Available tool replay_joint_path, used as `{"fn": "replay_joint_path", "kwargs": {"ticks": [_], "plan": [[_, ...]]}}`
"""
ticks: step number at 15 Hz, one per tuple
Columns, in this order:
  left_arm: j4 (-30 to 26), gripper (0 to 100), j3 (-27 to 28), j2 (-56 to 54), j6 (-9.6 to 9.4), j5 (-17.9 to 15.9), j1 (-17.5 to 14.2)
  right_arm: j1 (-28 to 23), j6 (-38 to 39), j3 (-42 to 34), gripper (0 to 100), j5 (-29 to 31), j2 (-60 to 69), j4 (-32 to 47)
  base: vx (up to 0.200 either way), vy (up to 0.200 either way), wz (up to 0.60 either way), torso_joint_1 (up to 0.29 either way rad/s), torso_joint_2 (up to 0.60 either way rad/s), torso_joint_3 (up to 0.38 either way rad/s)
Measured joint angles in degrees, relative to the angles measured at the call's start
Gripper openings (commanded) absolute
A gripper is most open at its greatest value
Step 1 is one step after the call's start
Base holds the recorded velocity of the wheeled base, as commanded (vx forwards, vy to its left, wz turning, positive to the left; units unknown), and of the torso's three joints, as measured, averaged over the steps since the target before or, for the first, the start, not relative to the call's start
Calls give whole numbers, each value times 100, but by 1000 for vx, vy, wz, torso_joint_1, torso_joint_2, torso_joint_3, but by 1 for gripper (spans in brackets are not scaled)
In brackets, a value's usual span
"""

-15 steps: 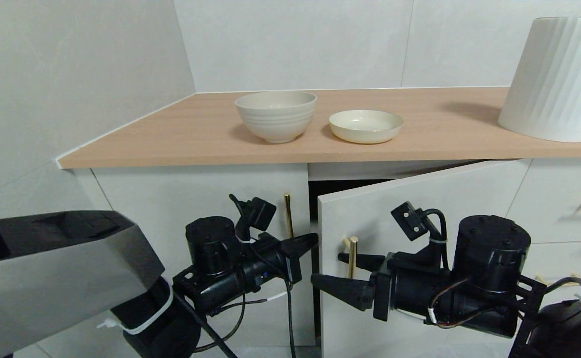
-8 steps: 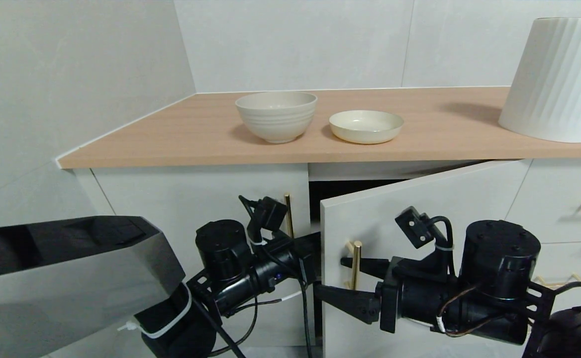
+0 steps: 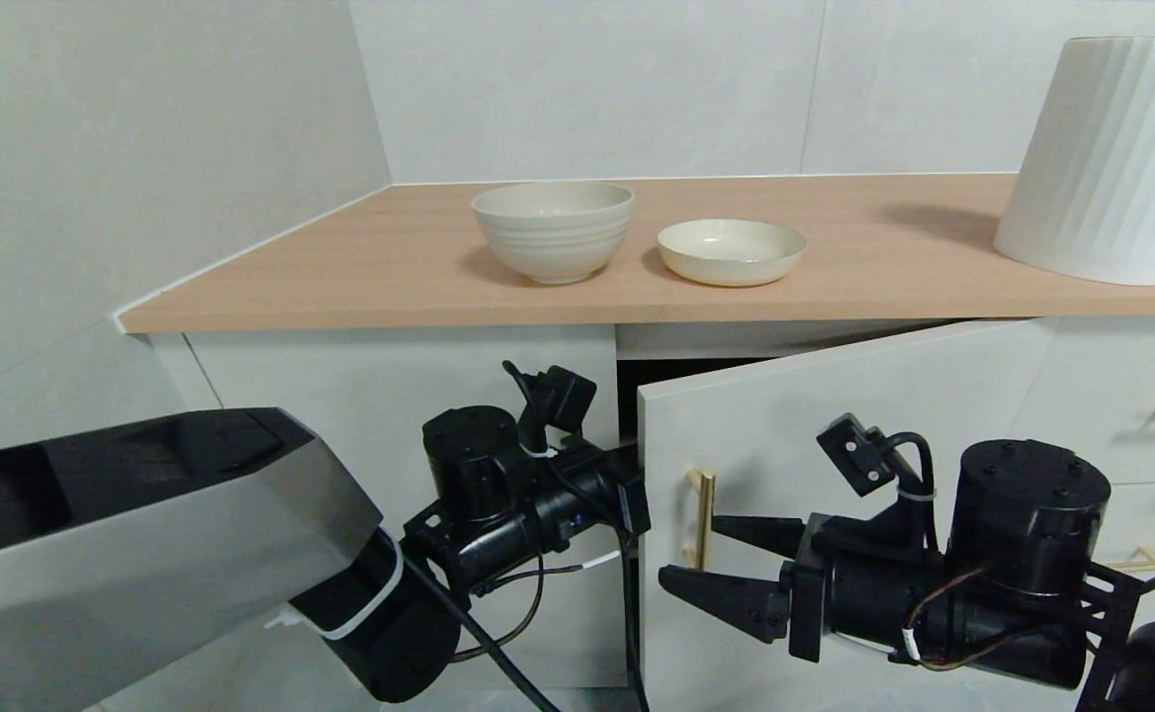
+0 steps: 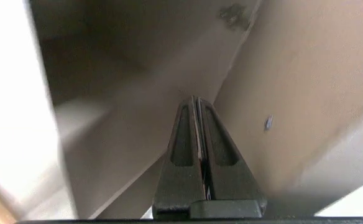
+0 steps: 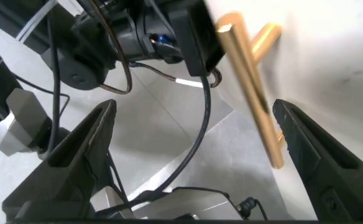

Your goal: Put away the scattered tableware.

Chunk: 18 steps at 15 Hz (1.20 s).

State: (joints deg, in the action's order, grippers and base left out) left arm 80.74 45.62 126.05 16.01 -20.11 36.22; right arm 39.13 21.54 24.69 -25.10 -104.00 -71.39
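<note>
Cream ribbed bowl (image 3: 552, 229), shallow glossy dish (image 3: 731, 251) on wood-grain counter (image 3: 340, 277).

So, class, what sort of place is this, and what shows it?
Probably a kitchen: a wooden countertop holding a bowl and a shallow dish, with a white cupboard door and brass handle beneath.

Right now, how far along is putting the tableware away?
Done: the cabinet door stands partly open. In hand: the left gripper, shut, sits behind the door's free edge, while the right gripper is open at the brass handle, not clamped on it. Left: the bowl and the shallow dish both sit on the countertop; neither is in the cabinet.
</note>
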Motion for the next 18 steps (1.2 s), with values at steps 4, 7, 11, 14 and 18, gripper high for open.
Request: {"fn": "replay_joint_path", "kwargs": {"ticks": [4, 7, 11, 14, 18], "plan": [[-243, 0, 20, -127, -2, -9, 40, -110, -302, -462, 100, 77, 312, 17, 0, 0, 0, 0, 0, 0], [-1172, 0, 29, -494, -38, -18, 66, -113, -749, -1118, 100, 920, 852, 146, 0, 0, 0, 0, 0, 0], [-1436, 0, 90, -789, -85, -57, 146, 343, -1006, -1467, 100, 2352, 1836, 1443, 0, 0, 0, 0, 0, 0], [-1273, 0, 44, -736, -85, -55, 168, 920, -846, -1397, 100, 2467, 2861, 3302, 0, 0, 0, 0, 0, 0], [-1168, 0, -30, -614, -84, -55, 190, 1130, -764, -1364, 100, 2281, 3339, 3463, -100, 0, 0, 2, 0, 2]]}}
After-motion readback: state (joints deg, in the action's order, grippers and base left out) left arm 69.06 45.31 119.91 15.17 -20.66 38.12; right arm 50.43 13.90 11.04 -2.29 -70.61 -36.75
